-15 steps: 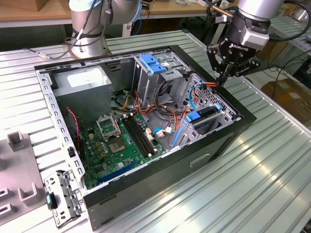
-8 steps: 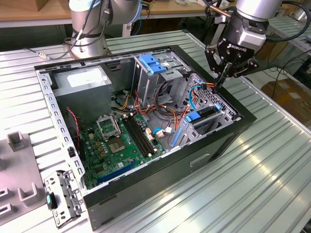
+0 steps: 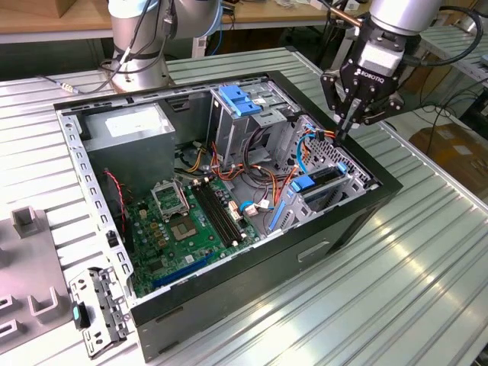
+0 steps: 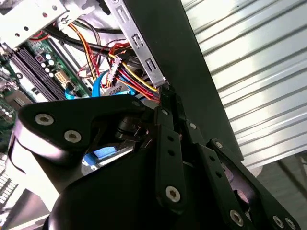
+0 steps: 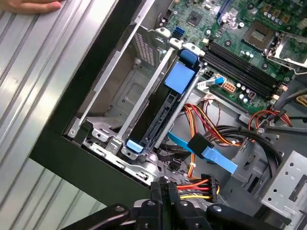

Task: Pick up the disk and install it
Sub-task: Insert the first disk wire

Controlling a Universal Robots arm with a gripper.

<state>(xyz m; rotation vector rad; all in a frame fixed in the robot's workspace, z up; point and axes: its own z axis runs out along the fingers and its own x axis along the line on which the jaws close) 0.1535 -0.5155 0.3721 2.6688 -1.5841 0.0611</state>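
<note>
The disk (image 5: 160, 112) stands on edge in the metal drive cage (image 3: 335, 164) at the exterior view's right end of the open computer case (image 3: 252, 267). Its dark edge and blue carrier ends show from above, also as the disk (image 3: 324, 177) in the exterior view. My gripper (image 3: 341, 136) hangs just above the cage's far corner, near the case wall. Its fingers are closed on a bundle of cables, as seen on the gripper (image 5: 165, 187) and the gripper (image 4: 167, 93) in both wrist views. This bundle of red, yellow and black cables (image 5: 199, 184) lies right between the fingertips.
The case holds a green motherboard (image 3: 187, 221), a grey power-supply box (image 3: 133, 126) and a second cage with a blue latch (image 3: 240, 99). Blue flat cables (image 5: 216, 155) cross beside the disk. A person's hand (image 5: 29, 5) rests on the table. Grey fixtures (image 3: 30, 221) and a bracket (image 3: 95, 309) lie at the exterior view's left.
</note>
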